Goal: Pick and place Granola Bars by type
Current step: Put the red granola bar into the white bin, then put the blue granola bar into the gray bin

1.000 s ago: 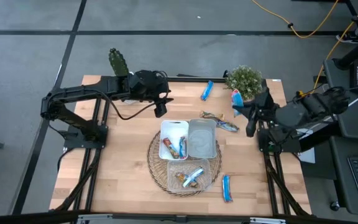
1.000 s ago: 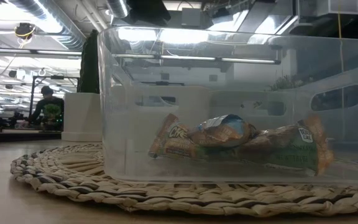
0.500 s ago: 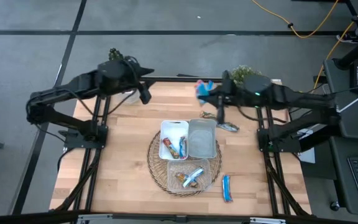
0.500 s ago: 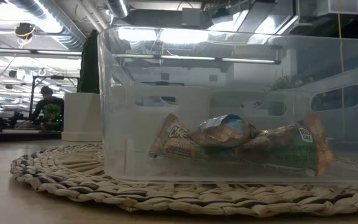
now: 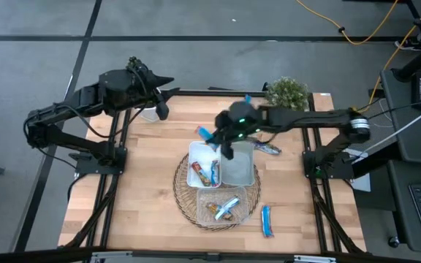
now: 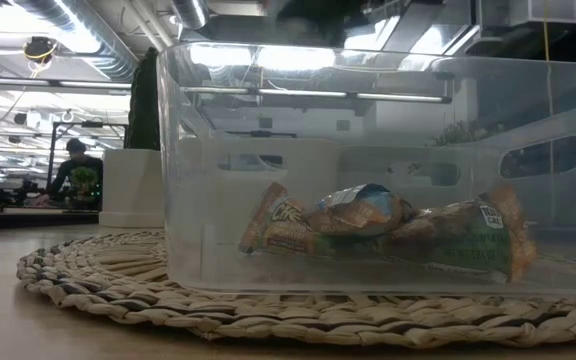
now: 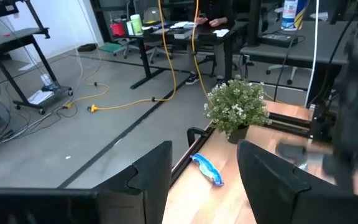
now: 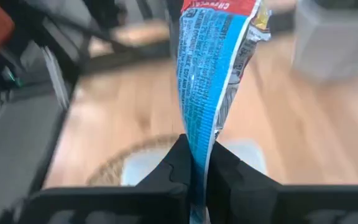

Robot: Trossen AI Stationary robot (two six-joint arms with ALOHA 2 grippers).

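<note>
Above the white tray's (image 5: 194,157) rim, right jaws (image 8: 196,163) clamping blue bar (image 8: 213,68).

A light wooden table (image 5: 145,190) carries a round woven mat (image 5: 185,199) near its middle, and on the mat sit three small containers close together: a white tray (image 5: 195,155), a grey tray (image 5: 237,169) just beside it, and a clear bin (image 5: 205,201) at the front. A small potted plant (image 5: 287,93) with pale green leaves stands at the back right of the table, and a darker green plant (image 5: 136,67) shows at the back left corner. Beyond the table lie a grey floor, a yellow cable (image 7: 166,56), desks and office chairs, and a person (image 6: 76,168) sits far off in the room.
</note>
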